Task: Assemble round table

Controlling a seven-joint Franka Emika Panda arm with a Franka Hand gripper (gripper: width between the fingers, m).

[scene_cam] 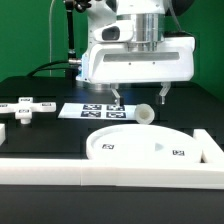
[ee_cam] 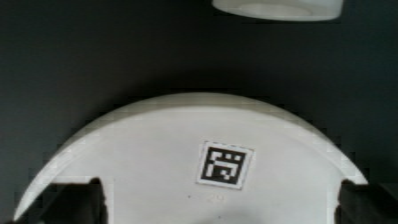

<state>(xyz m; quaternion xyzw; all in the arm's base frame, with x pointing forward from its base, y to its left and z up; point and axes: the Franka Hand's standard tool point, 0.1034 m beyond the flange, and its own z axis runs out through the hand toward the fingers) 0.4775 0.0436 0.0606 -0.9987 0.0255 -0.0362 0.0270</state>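
Nearest the exterior camera, a long white rail (scene_cam: 60, 178), straight across the front of the black bench (scene_cam: 40, 140). Just behind it, the wide rimmed disc (scene_cam: 135, 142) of the round table, flat on the bench toward the exterior view's right, with small square tags (scene_cam: 108, 148) on its upper face. Beyond the disc's far edge, the short thick post (scene_cam: 146, 114), near the rim. Lying on its side. Well apart from both, at the exterior view's left, the cross-shaped piece (scene_cam: 25, 108), flat on the bench, tagged on its arms. Between cross-shaped piece and post, a little farther back, the marker board (scene_cam: 100, 110), flat on the bench.

Above the disc's far edge and the post, the fingers (scene_cam: 115, 96), hanging from the arm's broad white housing (scene_cam: 135, 58). Spread wide apart, nothing held between them. Tips clear of the bench and of every part in the exterior view. One tip in front of the far edge of the marker board, the other past the post toward the exterior view's right.

From the wrist camera, the same disc (ee_cam: 178, 135) across most of the picture, its rounded edge sharp against the black bench (ee_cam: 71, 50), with one of the square tags (ee_cam: 224, 163) plain on its face. Post (ee_cam: 276, 7) only partly in frame, beyond the disc's rim and parted from it by a strip of bare bench. Not touching the disc, then.
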